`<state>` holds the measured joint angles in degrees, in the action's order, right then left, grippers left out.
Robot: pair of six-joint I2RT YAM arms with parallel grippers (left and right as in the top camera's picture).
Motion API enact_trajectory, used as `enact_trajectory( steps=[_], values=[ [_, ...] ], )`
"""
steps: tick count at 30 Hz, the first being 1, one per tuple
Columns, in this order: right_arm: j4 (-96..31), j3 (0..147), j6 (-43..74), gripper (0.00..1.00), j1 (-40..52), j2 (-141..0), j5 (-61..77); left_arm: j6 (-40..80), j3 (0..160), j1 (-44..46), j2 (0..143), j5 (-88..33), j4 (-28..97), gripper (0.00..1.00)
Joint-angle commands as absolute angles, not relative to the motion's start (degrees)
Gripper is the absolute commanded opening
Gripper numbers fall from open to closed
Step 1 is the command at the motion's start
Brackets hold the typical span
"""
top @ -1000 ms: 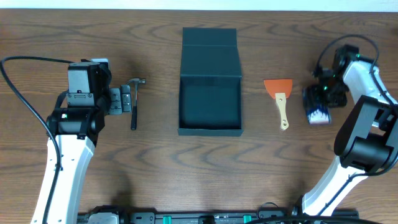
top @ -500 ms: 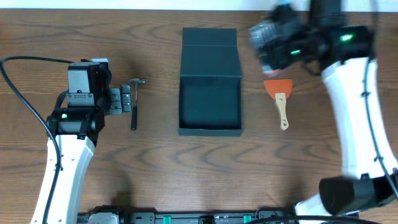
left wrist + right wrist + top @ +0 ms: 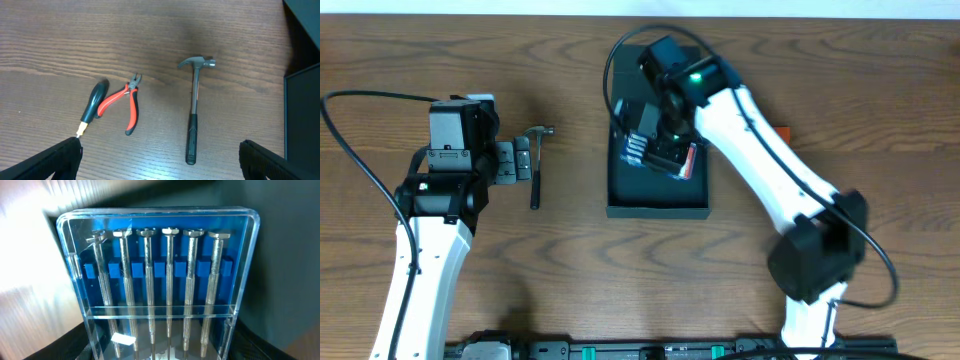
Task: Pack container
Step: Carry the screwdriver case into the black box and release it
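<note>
The container is a dark, near-black box standing open at the table's middle, its flap lid folded back. My right gripper is over the container's inside and shut on a clear blue case of precision screwdrivers, which fills the right wrist view; the container's dark surface lies behind it. My left gripper is open and empty, hovering over the hand tools left of the container, its fingers wide apart. The container's edge also shows in the left wrist view.
A hammer lies left of the container. Red-handled pliers and a black-handled screwdriver lie further left. An orange scraper is right of the container, mostly hidden under my right arm.
My right arm has swung left from the table's right side, across the scraper, carrying the precision screwdriver case over the container. The left arm has not moved.
</note>
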<state>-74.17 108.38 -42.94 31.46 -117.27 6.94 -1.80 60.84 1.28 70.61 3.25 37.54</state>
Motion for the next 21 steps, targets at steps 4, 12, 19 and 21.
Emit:
enact_trajectory(
  steps=[4,12,19,21],
  values=[
    [-74.4,108.5,-52.5,0.01,31.2,-121.6,3.4,-2.6,62.2,1.0,70.1,3.9,37.8,0.98],
    [-72.8,108.0,-55.0,0.01,31.2,-124.4,6.3,-2.6,62.2,1.0,70.1,3.9,37.8,0.98],
    [-72.8,107.7,-54.7,0.01,31.2,-127.2,9.1,-2.6,62.2,1.0,70.1,3.9,37.8,0.98],
    [-72.9,107.6,-54.0,0.01,31.2,-127.7,9.2,-2.6,62.2,1.0,70.1,3.9,37.8,0.98]
  ],
)
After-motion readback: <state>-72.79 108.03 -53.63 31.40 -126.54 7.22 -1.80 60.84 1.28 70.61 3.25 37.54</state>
